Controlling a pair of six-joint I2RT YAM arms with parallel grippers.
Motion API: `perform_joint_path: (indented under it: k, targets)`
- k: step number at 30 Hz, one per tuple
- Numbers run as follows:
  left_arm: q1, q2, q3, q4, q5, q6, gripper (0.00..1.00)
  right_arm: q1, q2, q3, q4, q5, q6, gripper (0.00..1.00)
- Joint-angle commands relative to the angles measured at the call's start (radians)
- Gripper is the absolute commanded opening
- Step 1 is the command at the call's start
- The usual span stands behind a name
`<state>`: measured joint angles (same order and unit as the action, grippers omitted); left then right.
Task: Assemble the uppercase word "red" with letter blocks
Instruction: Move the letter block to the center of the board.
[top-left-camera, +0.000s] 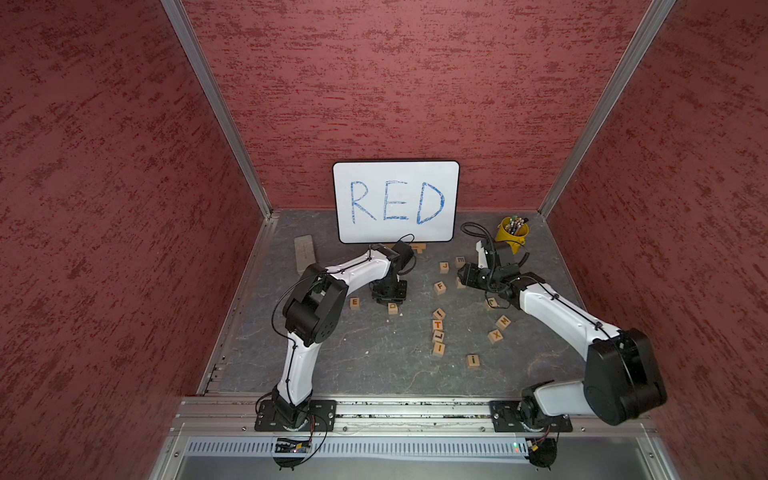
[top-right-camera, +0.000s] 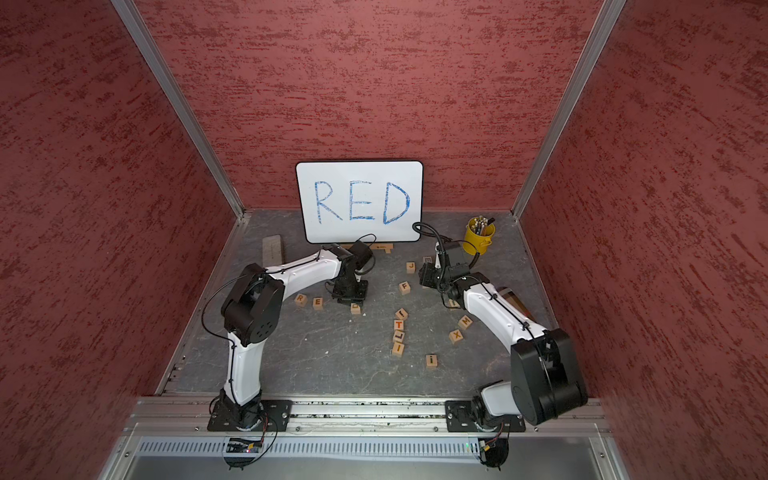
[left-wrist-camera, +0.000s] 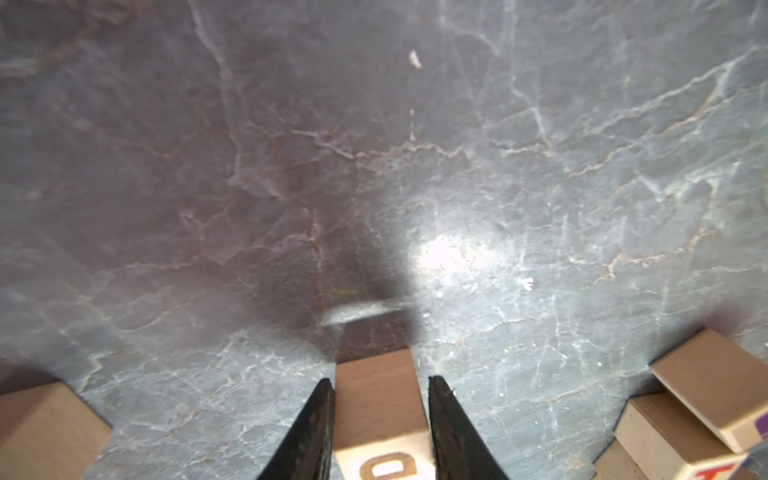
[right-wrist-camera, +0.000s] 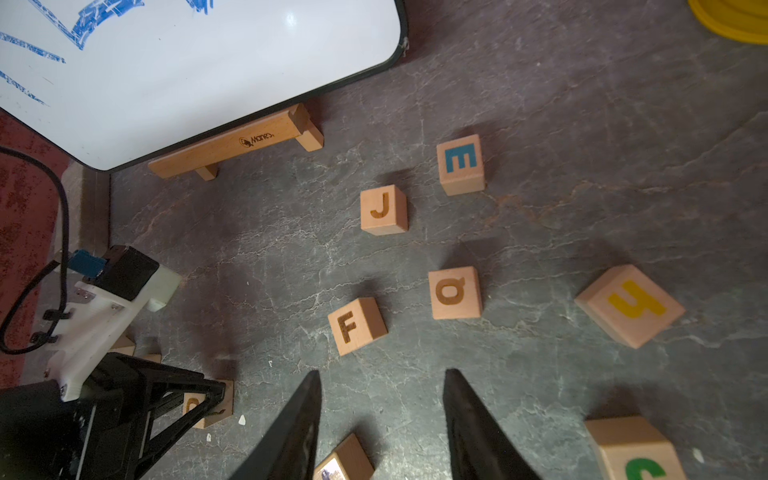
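The left gripper (left-wrist-camera: 380, 380) clamps opposite side faces of the D block (left-wrist-camera: 376, 399), resting on the table (top-right-camera: 332, 365) near the E block (top-right-camera: 318, 302) and R block (top-right-camera: 300, 299); the right gripper (right-wrist-camera: 382, 371) gapes empty. Probably light, rigid, smooth: pinch flat faces.

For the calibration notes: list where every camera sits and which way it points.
Top views: high at the front, looking down toward the whiteboard; left arm and right arm show.
Left wrist: low over the table; left gripper pinches the D block.
Right wrist: faces table and whiteboard; open right gripper shows.
Shared: all views show the D block.
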<state>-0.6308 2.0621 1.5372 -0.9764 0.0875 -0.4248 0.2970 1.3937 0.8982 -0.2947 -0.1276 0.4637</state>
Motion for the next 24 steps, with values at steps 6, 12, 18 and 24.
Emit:
perform_joint_path:
  k: [6,12,18,24]
  targets:
    - [0.028,0.016,0.012,0.000,-0.069,0.081,0.33,-0.009,-0.025,-0.014,0.026,-0.003,-0.006,0.49]
    - [0.070,0.036,0.018,-0.002,-0.082,0.184,0.32,-0.009,-0.027,-0.020,0.029,-0.004,-0.007,0.49]
    - [0.097,0.037,0.013,0.012,-0.081,0.314,0.25,-0.009,-0.031,-0.024,0.032,-0.004,-0.008,0.49]
    - [0.091,0.009,-0.008,0.044,-0.079,0.459,0.28,-0.009,-0.025,-0.023,0.039,-0.007,-0.010,0.49]
